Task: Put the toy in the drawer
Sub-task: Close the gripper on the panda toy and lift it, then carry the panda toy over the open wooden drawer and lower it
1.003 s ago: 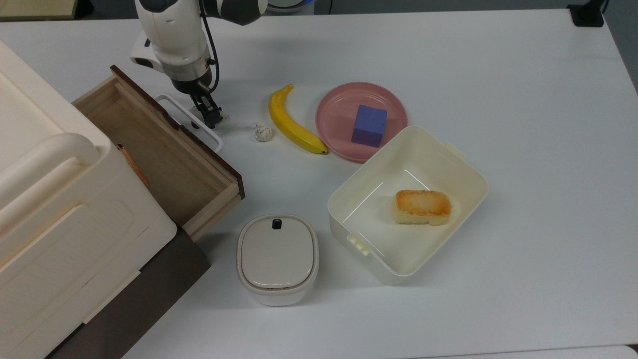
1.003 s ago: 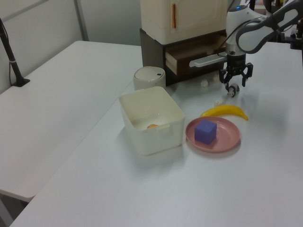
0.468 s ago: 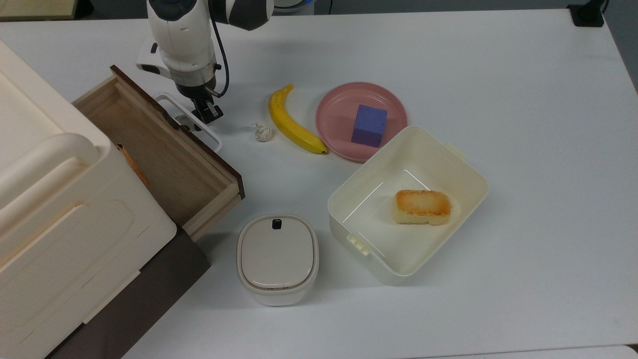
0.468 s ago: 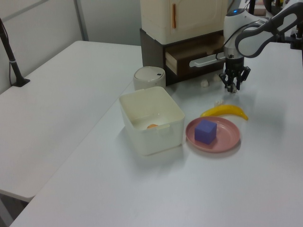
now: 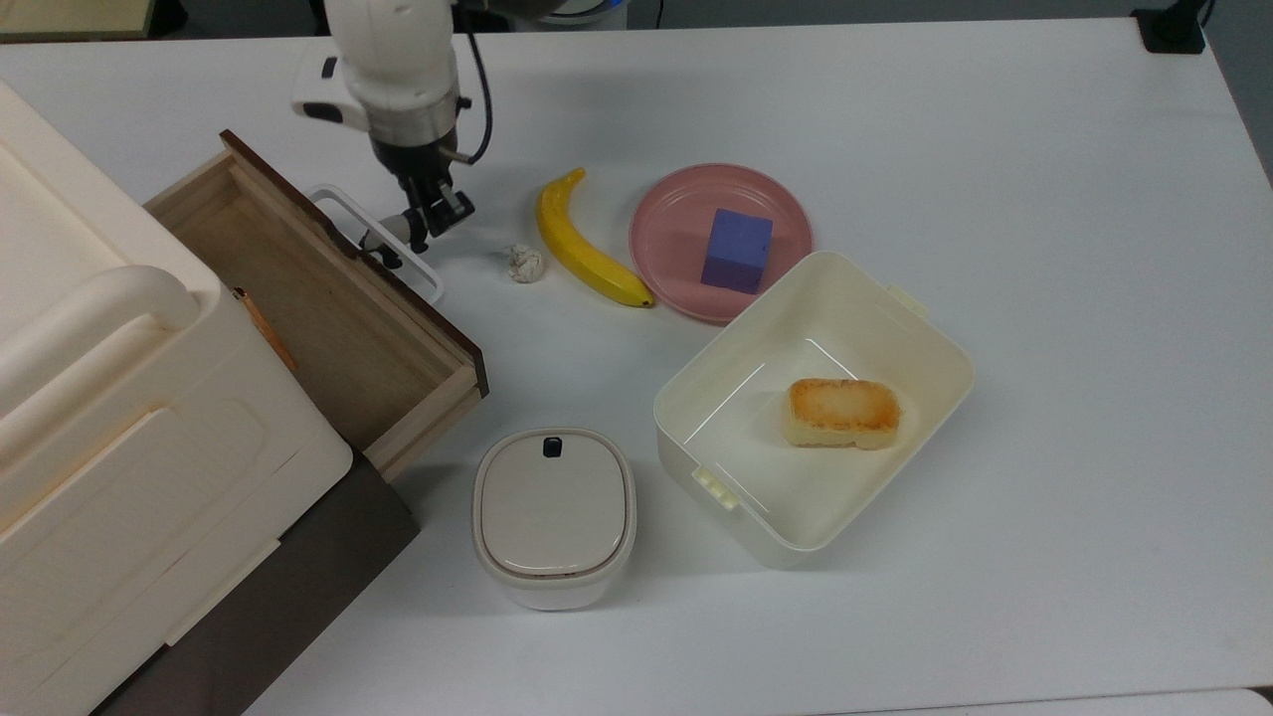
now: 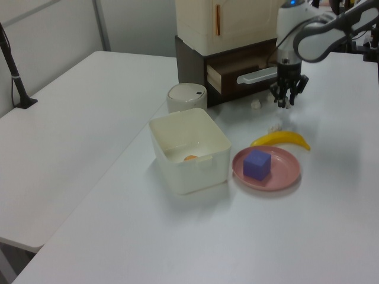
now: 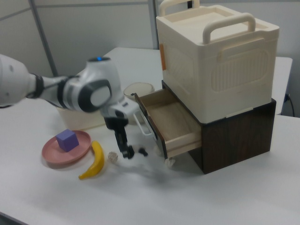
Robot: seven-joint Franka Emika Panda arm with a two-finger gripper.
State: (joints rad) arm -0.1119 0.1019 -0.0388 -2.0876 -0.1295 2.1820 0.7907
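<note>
At the top view's left, the drawer (image 5: 328, 318) stands pulled out of its dark cabinet (image 5: 298, 587). Its light-wood floor is bare, and its back part is hidden under the cream box (image 5: 119, 418) stacked above. The drawer's dark front panel is seen edge-on, with the white loop handle (image 5: 323, 192) projecting from it.

Just right of the panel, within the loop's outline, the toy (image 5: 386, 239) is seen as a small white body with black patches. Its shape is hard to make out. In the right view it (image 7: 143, 152) appears as a tiny dark speck low beside the drawer front.

The gripper (image 5: 430, 221) is found immediately to the top view's right of the toy. The toy is most likely held by it, the claw being closed on something.

The arm is cut off at the top view's upper edge. In the right view it is seen reaching in from the right view's left, wrist bent downward and the gripper (image 7: 127, 153) slightly tilted and low over the table (image 5: 1044, 249).

Further to the top view's right lie a paper ball (image 5: 524, 264) and a banana (image 5: 582, 244).
</note>
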